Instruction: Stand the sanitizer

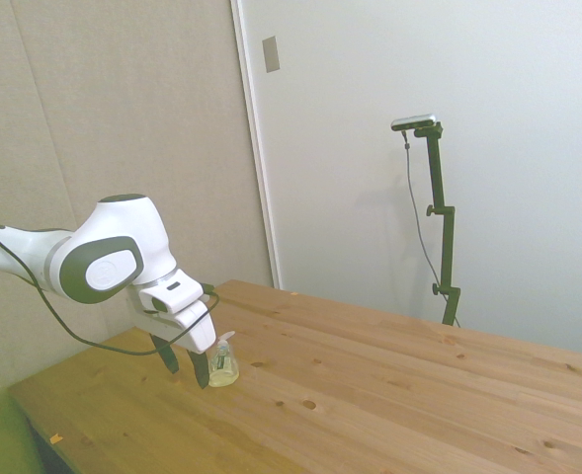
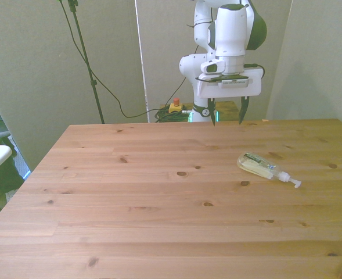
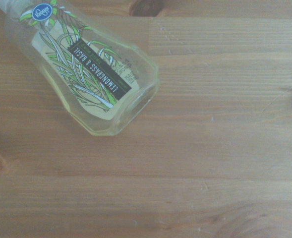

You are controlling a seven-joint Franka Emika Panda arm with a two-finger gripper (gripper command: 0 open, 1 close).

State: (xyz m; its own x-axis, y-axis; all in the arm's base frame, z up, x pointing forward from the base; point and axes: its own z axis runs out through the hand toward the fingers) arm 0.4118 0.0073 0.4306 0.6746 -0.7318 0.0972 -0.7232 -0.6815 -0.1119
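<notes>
On the worktop point(image 2: 159, 197), toward the front view's right, the sanitizer point(image 2: 259, 165) lies on its side, with its white pump nozzle point(image 2: 291, 180) pointing further to that right and toward the near edge. It is not standing yet, so I judge that the task is at its first step, the approach before any grasp. Above and behind the bottle hangs the tool point(image 2: 226, 113), with its two dark fingers spread wide and nothing between them; it does not touch the bottle. I think the next move calls for lowering the tool over the body of the bottle, with the fingers on both sides of its narrow width, and then closing, lifting and turning it until the flat base meets the wood. The smooth plastic may slip during the turn, so the hold should be firm. Each view gives something different. From the front, the gap between tool and bottle is clear, while from the side the tool point(image 1: 185, 370) seems almost against the sanitizer point(image 1: 223, 363), which is only an overlap of the line of sight. Only the wrist picture shows the sanitizer point(image 3: 86, 69) close, with its green leaf label and flat base.
</notes>
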